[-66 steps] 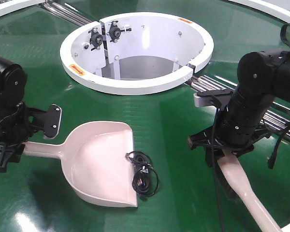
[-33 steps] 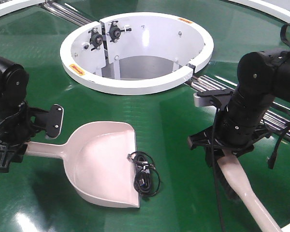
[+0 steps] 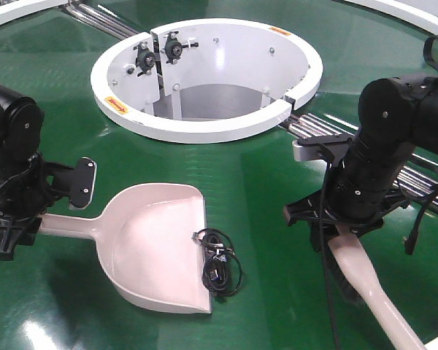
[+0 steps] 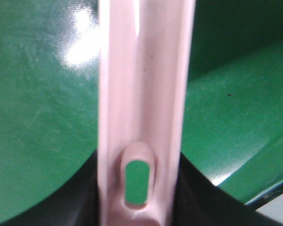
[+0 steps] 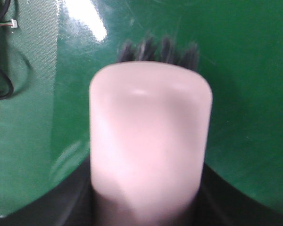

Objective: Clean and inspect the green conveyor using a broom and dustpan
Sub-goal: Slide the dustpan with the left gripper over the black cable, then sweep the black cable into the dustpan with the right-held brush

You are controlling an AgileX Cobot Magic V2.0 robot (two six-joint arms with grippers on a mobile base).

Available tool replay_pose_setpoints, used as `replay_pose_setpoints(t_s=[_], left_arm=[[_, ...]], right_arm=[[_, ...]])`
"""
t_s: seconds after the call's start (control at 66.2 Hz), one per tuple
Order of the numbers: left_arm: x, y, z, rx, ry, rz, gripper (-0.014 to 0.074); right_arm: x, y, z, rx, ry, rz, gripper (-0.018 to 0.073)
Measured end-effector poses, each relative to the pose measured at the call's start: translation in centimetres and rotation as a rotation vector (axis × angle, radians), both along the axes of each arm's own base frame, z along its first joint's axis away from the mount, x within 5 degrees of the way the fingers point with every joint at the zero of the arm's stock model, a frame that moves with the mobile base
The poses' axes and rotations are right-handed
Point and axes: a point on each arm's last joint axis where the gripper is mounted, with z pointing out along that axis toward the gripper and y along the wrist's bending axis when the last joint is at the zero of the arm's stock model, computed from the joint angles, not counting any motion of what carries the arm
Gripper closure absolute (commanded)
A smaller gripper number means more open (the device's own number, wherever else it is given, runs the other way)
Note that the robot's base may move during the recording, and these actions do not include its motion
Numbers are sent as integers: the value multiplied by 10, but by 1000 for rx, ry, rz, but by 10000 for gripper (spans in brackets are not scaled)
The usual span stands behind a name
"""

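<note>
Left gripper point(image 3: 22, 215): at 9 o'clock in the front view. It is pinching the dustpan handle, and its wrist view shows dark jaw bodies pressed against both handle edges beside and below the hang hole point(image 4: 136, 182). Gripping the far end leaves the scoop clear.
Dustpan point(image 3: 150, 248): lies on the belt at 7 o'clock from the white central rim point(image 3: 204, 130). The flat lip faces 3 o'clock, towards the broom, so I judge it is set as the catching side.
Wire coil point(image 3: 217, 264): small black tangle right at the lip, partly over the edge. This appears to be the debris being collected.
Green conveyor point(image 3: 263, 189): glossy, otherwise bare between the two tools. Roller strips point(image 3: 310, 133) run out at 4 o'clock from the rim.
Right gripper point(image 3: 341, 222): at 3 o'clock, clamped on the broom, with the jaws hugging the paddle on both sides in its wrist view.
Broom point(image 3: 369, 281): at 5 o'clock, well apart from the pan. The bristles point(image 5: 160, 49) face down on the belt, and the handle trails towards 5 o'clock.
Step (judgement): sweep towards 9 o'clock to push the coil fully inside. The light wire could snag in the bristles.
</note>
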Motion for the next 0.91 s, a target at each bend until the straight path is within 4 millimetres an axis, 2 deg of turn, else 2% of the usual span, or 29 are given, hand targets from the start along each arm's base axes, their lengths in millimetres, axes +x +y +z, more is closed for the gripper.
replay_pose_setpoints(t_s=[0.499, 0.62, 0.907], left_arm=[[0, 0, 0, -2, 0, 1, 620], [0, 0, 0, -2, 0, 1, 619], [0, 0, 0, -3, 1, 1, 619]], right_arm=[[8, -6, 0, 17, -38, -29, 565], [16, 1, -6, 54, -5, -53, 565], [43, 28, -36, 88, 95, -51, 565]])
